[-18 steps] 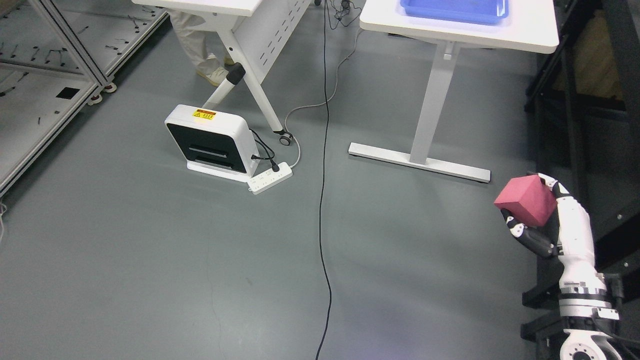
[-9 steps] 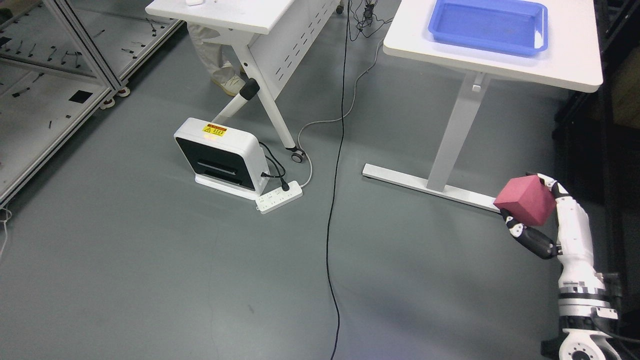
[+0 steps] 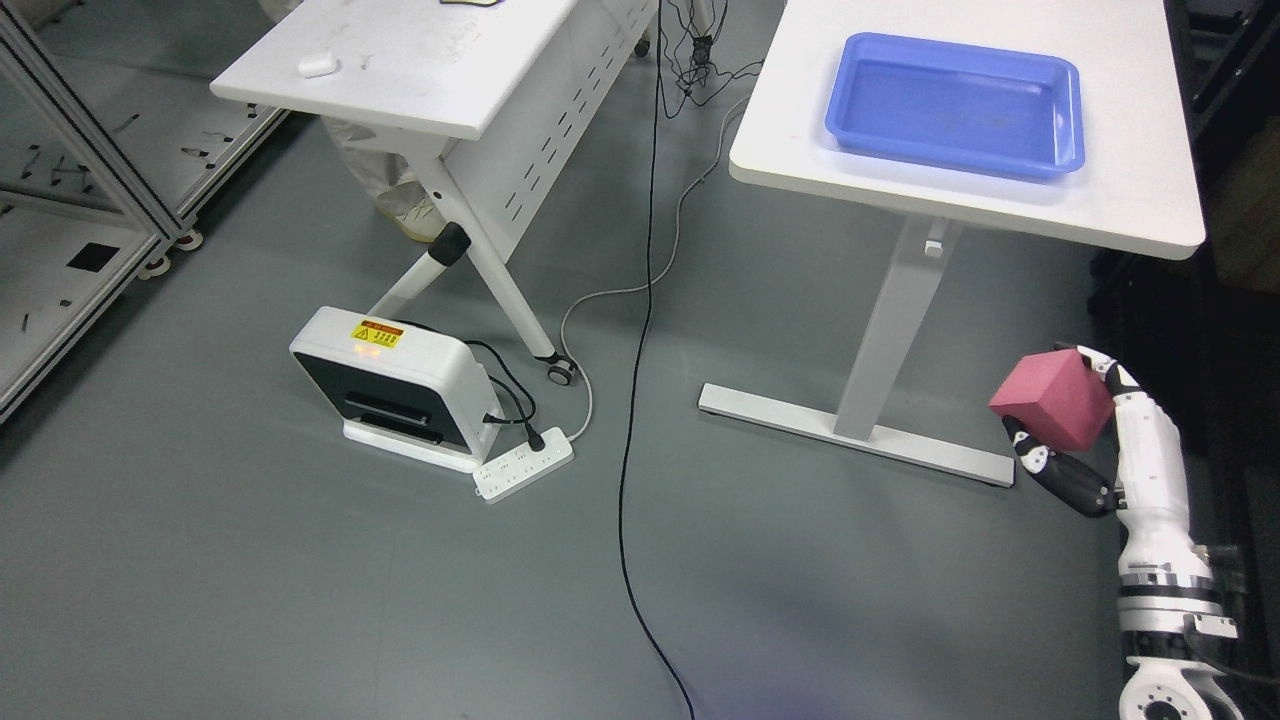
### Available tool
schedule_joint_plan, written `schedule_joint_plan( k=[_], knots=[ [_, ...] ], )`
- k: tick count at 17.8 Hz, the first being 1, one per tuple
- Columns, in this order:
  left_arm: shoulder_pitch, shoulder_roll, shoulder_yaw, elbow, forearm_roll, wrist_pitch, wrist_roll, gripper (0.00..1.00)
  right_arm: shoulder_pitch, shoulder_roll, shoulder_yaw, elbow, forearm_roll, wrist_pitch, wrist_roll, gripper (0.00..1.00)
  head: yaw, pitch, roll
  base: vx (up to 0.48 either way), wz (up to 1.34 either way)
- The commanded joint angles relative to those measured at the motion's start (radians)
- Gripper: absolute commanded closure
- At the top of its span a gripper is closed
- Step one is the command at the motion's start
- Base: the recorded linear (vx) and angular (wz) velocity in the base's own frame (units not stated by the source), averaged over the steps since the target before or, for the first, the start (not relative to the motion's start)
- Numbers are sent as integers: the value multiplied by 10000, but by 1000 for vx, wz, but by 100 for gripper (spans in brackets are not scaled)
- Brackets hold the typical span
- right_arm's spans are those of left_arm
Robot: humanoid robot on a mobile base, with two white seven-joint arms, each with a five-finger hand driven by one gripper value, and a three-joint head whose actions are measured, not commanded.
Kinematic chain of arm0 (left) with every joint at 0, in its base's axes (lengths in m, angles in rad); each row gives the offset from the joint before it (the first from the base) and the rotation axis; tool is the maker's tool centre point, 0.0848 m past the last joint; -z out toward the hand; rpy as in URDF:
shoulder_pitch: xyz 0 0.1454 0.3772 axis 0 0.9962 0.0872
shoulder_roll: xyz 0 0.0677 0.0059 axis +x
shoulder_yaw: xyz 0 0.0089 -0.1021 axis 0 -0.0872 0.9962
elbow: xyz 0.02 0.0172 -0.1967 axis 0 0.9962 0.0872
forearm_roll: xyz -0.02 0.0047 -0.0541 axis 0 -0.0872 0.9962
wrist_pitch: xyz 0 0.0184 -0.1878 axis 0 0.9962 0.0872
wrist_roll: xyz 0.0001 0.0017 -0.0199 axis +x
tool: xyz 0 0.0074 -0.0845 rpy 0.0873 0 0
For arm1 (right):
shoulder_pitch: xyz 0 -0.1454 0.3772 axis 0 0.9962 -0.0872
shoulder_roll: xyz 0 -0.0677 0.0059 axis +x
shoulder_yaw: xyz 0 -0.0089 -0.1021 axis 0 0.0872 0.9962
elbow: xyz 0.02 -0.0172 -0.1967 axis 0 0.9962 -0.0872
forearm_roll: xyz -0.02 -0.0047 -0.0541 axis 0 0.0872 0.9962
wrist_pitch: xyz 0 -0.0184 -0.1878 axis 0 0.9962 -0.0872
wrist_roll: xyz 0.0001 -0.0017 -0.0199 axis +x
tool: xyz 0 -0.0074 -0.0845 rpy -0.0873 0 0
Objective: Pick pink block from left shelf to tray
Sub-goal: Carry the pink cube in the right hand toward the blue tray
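Pink block: a cube, tilted on one corner, held in the right hand at the lower right of your view, in the air above the grey floor. It sits below and in front of the white table, just right of that table's foot bar.

Right hand: white, with dark fingers curled under the block and a white finger against its upper right edge. You can see its arm rising from the bottom right corner.

Blue tray: on the white table, near the middle of its front edge, well apart from the block.

Folding table: left of the white table, on castors; a small white item lies on its top.

White box unit: on the floor left of the white table's base, yellow label on top, plugged into a power strip just beside it.

Black cable: runs along the floor between the unit and the white table.
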Motion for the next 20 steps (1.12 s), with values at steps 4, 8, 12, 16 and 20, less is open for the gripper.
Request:
schedule_joint_plan(
  k=[4, 8, 12, 16, 20],
  knots=[
    [93, 175, 0, 0, -15, 8, -6, 0, -51, -30, 27, 0, 0, -63, -40, 97, 0, 0, 0, 352, -108],
    [93, 175, 0, 0, -15, -7, -6, 0, -51, -45, 27, 0, 0, -63, -40, 97, 0, 0, 0, 362, -44],
    [93, 175, 0, 0, -15, -7, -6, 0, -66, -46, 43, 0, 0, -63, -40, 97, 0, 0, 0, 356, 31],
    [93, 175, 0, 0, -15, -7, -6, 0, -66, -46, 73, 0, 0, -79, -40, 97, 0, 0, 0, 292, 63],
    [93, 175, 0, 0, -15, -7, -6, 0, -51, -61, 273, 0, 16, -79, -24, 97, 0, 0, 0, 265, 42]
  ],
)
